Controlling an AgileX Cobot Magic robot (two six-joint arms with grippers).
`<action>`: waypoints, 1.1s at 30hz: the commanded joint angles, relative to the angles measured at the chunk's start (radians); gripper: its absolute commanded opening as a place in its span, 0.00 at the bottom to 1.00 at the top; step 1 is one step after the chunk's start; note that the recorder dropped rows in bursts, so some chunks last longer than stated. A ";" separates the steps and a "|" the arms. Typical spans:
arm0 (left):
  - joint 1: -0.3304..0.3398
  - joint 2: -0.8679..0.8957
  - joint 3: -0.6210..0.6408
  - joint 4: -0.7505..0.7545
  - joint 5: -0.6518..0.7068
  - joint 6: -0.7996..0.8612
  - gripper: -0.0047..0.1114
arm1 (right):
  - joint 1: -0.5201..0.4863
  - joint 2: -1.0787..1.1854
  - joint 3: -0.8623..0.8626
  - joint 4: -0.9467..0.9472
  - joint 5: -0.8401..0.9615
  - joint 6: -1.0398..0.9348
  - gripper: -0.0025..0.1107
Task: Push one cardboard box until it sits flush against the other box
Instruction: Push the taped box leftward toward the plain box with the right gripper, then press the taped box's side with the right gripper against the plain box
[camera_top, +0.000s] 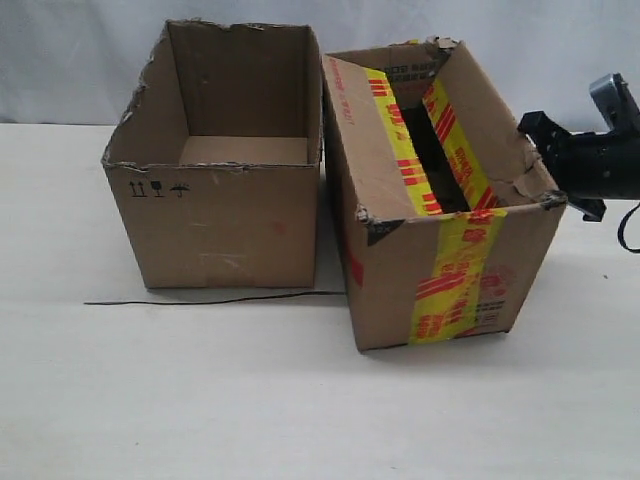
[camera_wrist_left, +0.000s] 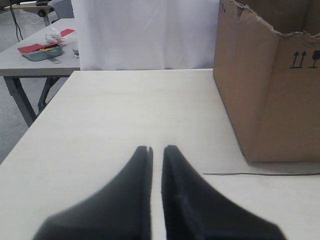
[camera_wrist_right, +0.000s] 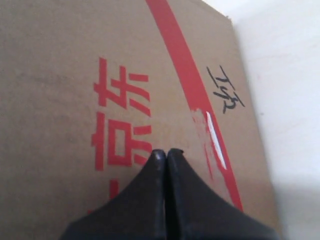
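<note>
The cardboard box (camera_top: 440, 260), with yellow tape printed in red, stands right of centre, turned slightly askew. The other box (camera_top: 215, 215), plain brown with a ragged rim, stands to its left. Their upper edges nearly meet, and a narrow wedge of table shows between them lower down. My right gripper (camera_top: 535, 132) sits at the taped box's far right side. In the right wrist view its shut tips (camera_wrist_right: 166, 151) rest against the box face with the red characters (camera_wrist_right: 120, 120). My left gripper (camera_wrist_left: 156, 148) hovers over bare table, fingers almost together and holding nothing, left of the plain box (camera_wrist_left: 270, 90).
A thin black wire (camera_top: 210, 300) lies on the pale table (camera_top: 300, 410) along the plain box's front edge and also shows in the left wrist view (camera_wrist_left: 260, 174). A second table with a teal tray (camera_wrist_left: 42, 51) stands beyond the left edge.
</note>
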 joint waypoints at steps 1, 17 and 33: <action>-0.007 -0.001 0.002 -0.009 -0.012 -0.004 0.04 | 0.005 -0.002 -0.002 0.051 0.064 -0.030 0.02; -0.007 -0.001 0.002 -0.009 -0.012 -0.004 0.04 | -0.064 -0.575 -0.002 -0.630 -0.141 0.276 0.02; -0.007 -0.001 0.002 -0.009 -0.012 -0.004 0.04 | 0.335 -1.075 0.439 -0.936 -0.118 0.275 0.02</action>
